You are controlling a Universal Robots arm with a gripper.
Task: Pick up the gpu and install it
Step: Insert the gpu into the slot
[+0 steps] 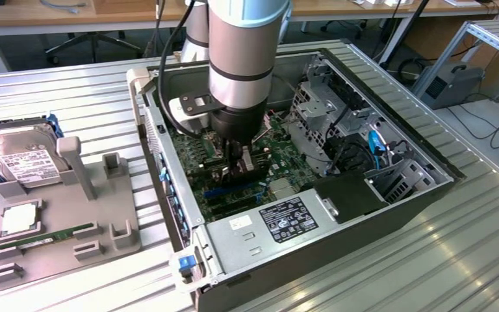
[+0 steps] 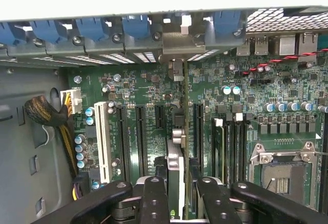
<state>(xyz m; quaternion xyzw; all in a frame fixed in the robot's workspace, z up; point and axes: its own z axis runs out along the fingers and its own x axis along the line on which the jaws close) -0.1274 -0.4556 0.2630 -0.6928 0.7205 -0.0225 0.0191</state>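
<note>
**GPU Held Edge-On Over the Motherboard Slots: Seating Hazards**

Items run from the exterior view's left to its right.

1. On the exterior view's left, a grey moulded parts tray sits on the ribbed metal table. It carries a boxy silver hard drive with a white label and a slim green RAM stick. Both are well apart from the work and pose no hazard.

2. In the middle stands the open black-and-silver computer case. The grey robot arm reaches down into it, over the green motherboard.

3. The black gripper is partly closed, its two fingers clamped on either face of the gpu, a thin dark card with a silver metal bracket, seen edge-on. The card stands upright between the long black expansion slots, its bracket end pointing toward the case's rear wall with the blue retention clips.

4. Judged hazards:
   - The card edge may miss its slot. Neighbouring slots lie just beside it, so a small sideways offset could press the card onto bare board.
   - The bracket may catch on the rear wall opening if the card is tilted, leaving one end unseated.
   - The card may slip in the grip under pressing force.

5. On the exterior view's right, the perforated metal drive cage and its black cables stand apart from the gripper.
</note>
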